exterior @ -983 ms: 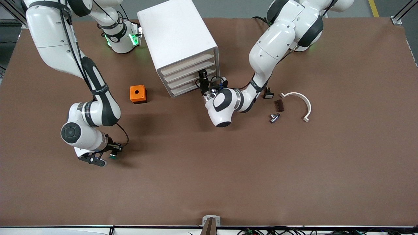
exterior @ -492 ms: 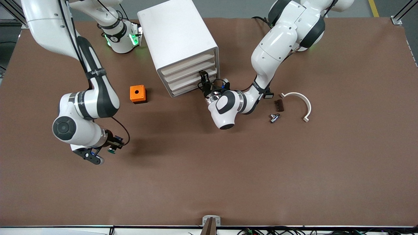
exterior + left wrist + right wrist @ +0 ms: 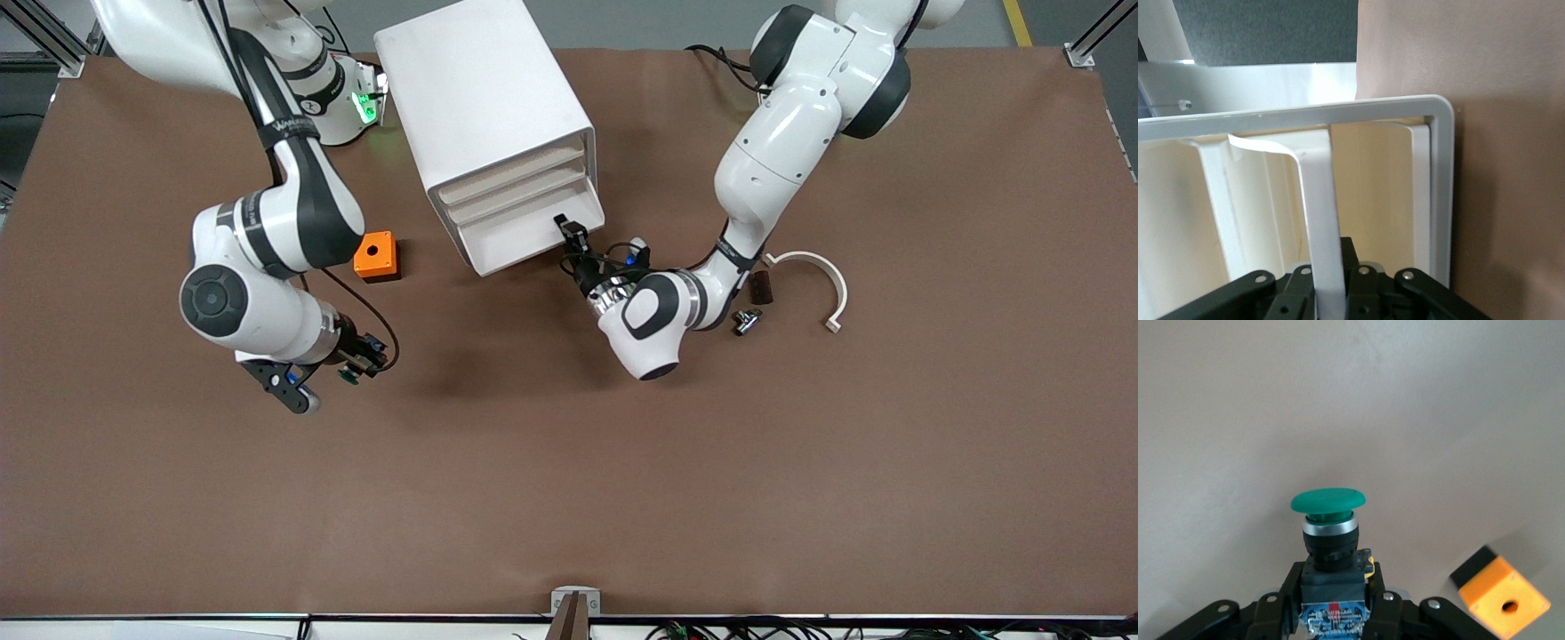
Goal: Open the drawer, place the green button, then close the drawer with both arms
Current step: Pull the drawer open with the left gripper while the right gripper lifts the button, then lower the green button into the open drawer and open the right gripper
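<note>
The white cabinet (image 3: 480, 98) stands at the back middle of the table. Its bottommost drawer (image 3: 520, 240) is pulled partly out. My left gripper (image 3: 573, 242) is shut on the drawer's white front lip, which passes between the fingers in the left wrist view (image 3: 1321, 220); the cream drawer inside (image 3: 1371, 180) shows past it. My right gripper (image 3: 342, 373) is shut on the black-blue body of the button (image 3: 345, 378), up in the air over bare table toward the right arm's end. In the right wrist view the green cap (image 3: 1328, 501) points away from the gripper (image 3: 1335, 587).
An orange cube with a hole (image 3: 377, 256) lies beside the cabinet, also in the right wrist view (image 3: 1501, 600). A white curved piece (image 3: 822, 276), a small brown block (image 3: 761, 286) and a metal fitting (image 3: 747, 320) lie toward the left arm's end.
My left gripper has drawn the bottom drawer out toward the front camera. My right gripper has lifted the button off the table and carried it toward the cabinet.
</note>
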`<act>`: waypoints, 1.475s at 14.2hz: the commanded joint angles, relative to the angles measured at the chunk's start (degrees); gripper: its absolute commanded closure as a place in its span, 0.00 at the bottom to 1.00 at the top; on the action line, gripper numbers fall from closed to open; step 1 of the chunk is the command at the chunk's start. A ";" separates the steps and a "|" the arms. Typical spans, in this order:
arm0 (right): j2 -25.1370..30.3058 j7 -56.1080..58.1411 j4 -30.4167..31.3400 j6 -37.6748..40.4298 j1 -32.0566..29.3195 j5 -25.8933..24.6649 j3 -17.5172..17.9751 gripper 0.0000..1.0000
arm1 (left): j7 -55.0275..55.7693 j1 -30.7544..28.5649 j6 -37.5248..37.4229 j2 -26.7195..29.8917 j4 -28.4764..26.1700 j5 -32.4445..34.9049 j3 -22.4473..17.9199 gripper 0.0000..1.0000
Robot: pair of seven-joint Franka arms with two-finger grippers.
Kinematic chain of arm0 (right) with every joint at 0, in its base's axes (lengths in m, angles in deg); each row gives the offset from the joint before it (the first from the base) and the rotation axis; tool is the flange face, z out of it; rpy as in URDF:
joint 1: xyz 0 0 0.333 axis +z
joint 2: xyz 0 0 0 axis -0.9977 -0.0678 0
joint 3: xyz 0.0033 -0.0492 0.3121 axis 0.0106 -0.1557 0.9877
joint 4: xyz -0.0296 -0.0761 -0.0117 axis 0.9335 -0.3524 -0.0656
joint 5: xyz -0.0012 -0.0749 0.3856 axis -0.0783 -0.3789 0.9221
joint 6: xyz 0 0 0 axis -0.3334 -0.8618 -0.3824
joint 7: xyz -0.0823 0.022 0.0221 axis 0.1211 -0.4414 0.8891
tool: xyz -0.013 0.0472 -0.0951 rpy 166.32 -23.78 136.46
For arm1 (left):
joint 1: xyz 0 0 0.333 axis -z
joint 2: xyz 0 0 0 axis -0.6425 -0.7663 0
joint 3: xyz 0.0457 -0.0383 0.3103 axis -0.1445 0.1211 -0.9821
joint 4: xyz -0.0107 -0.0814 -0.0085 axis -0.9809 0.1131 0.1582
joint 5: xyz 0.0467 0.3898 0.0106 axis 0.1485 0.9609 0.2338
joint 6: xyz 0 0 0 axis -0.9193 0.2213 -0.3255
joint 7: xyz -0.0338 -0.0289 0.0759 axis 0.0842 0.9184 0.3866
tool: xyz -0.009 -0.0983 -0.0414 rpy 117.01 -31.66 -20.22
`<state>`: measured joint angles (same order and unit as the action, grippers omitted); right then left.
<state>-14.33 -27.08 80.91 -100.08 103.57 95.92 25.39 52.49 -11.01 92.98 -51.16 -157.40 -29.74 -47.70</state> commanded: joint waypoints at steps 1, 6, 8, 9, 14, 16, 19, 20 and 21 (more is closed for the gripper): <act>3.35 -8.17 2.52 0.25 4.58 0.81 -0.12 1.00 | 1.08 -2.68 -0.64 -0.20 0.43 -1.90 -0.05 0.90; 5.55 -21.09 7.17 -3.70 12.06 1.34 -0.12 1.00 | 1.08 -6.98 -0.29 -0.29 0.52 -1.90 -0.23 0.89; 5.73 -26.28 8.32 -4.75 15.14 1.43 -0.20 1.00 | 1.00 -8.40 0.24 -0.38 0.61 -1.90 -0.23 0.88; 6.60 -28.74 10.06 -6.41 16.19 1.52 -0.12 1.00 | 1.00 -8.92 0.94 -0.38 0.61 -1.90 -0.23 0.87; 7.49 -40.96 13.16 -10.21 25.15 1.52 -0.20 1.00 | 0.56 -9.72 1.47 -0.38 0.70 -1.90 -0.23 0.84; 7.22 -44.39 13.24 -11.87 27.79 1.52 -0.20 1.00 | -0.84 -10.33 1.47 -0.12 0.78 -1.90 -0.23 0.64; 6.00 -48.88 13.24 -15.74 30.79 1.43 -0.21 1.00 | -8.92 -10.95 1.47 0.59 2.88 -1.99 0.03 0.00; 5.21 -50.19 13.24 -16.79 31.84 1.43 -0.29 1.00 | -10.24 -10.86 1.47 0.59 4.29 -1.99 0.03 0.00; 4.33 -51.60 13.24 -17.85 32.72 1.34 -0.29 1.00 | -12.78 -10.86 1.47 0.67 5.17 -1.99 0.12 0.00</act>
<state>-9.50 -75.86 92.78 -115.48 134.35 96.73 25.74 43.21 -21.85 94.39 -50.96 -154.20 -30.67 -47.79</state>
